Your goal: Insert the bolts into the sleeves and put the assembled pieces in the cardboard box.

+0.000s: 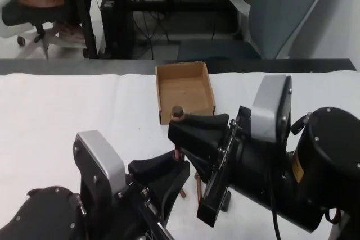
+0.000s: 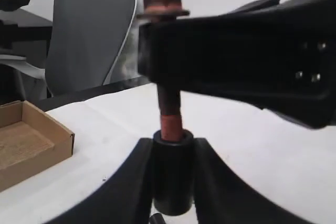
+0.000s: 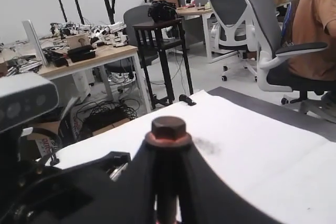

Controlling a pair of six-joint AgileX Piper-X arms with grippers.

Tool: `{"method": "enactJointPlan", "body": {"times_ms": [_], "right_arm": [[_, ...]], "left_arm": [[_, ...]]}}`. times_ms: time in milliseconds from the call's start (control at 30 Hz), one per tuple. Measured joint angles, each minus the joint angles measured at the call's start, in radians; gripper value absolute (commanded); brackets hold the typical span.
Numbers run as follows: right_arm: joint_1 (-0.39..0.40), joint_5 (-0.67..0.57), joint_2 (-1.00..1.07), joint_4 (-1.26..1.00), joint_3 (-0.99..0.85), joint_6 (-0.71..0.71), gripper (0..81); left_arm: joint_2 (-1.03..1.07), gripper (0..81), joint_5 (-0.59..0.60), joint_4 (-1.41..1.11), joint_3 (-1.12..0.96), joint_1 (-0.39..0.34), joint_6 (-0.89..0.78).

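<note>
My left gripper (image 2: 172,179) is shut on a black sleeve (image 2: 172,174), held upright above the white bench. My right gripper (image 3: 168,166) is shut on a copper-coloured bolt (image 2: 169,61) with a hex head (image 3: 168,129). The bolt points straight down and its threaded tip sits in the sleeve's top opening. In the high view the bolt head (image 1: 178,112) shows above the right gripper (image 1: 183,130), with the left gripper (image 1: 169,170) just below it. The open cardboard box (image 1: 184,91) lies beyond them on the bench; I see nothing inside it.
Loose bolts (image 1: 198,186) lie on the white cloth (image 1: 67,111) under the right arm. A corner of the cardboard box (image 2: 31,140) shows in the left wrist view. Office chairs and desks stand beyond the bench.
</note>
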Motion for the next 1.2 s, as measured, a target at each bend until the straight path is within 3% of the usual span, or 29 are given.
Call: {"method": "enactJointPlan", "body": {"times_ms": [200,267,333,433,467,500,700,800,1033,1200], "right_arm": [[0.0,-0.001,0.0,0.0,0.009,0.0,0.0],[0.0,-0.01,0.0,0.003,0.014,0.0,5.0],[0.0,-0.017,0.0,0.015,0.016,0.009,22.3],[0.0,-0.031,0.0,0.022,0.021,0.033,60.9],[0.0,-0.031,0.0,0.022,0.021,0.039,68.5],[0.0,-0.027,0.0,0.022,0.021,0.045,70.0],[0.0,0.046,-0.033,0.031,0.023,0.059,70.0],[0.0,0.111,-0.098,0.079,0.023,0.061,56.7],[-0.005,0.306,-0.208,0.45,0.019,0.145,53.9],[-0.049,0.366,-0.187,0.745,-0.026,0.288,53.9]], "left_arm": [[0.0,1.8,-0.02,-0.005,0.0,0.0,0.0],[0.0,1.8,-0.02,-0.011,0.0,0.0,0.0],[0.0,1.8,-0.02,-0.016,0.0,0.003,0.0],[0.0,1.8,-0.03,-0.021,0.0,0.018,0.0],[0.0,1.8,-0.034,-0.021,0.0,0.024,0.0],[0.0,1.8,-0.038,-0.023,0.0,0.031,0.0],[0.002,1.8,-0.022,0.004,0.0,0.094,0.039],[0.035,1.8,0.027,0.05,-0.02,0.172,0.059],[0.277,1.8,0.239,0.18,-0.249,0.401,0.06],[0.504,1.8,0.308,0.203,-0.476,0.458,0.053]]}}
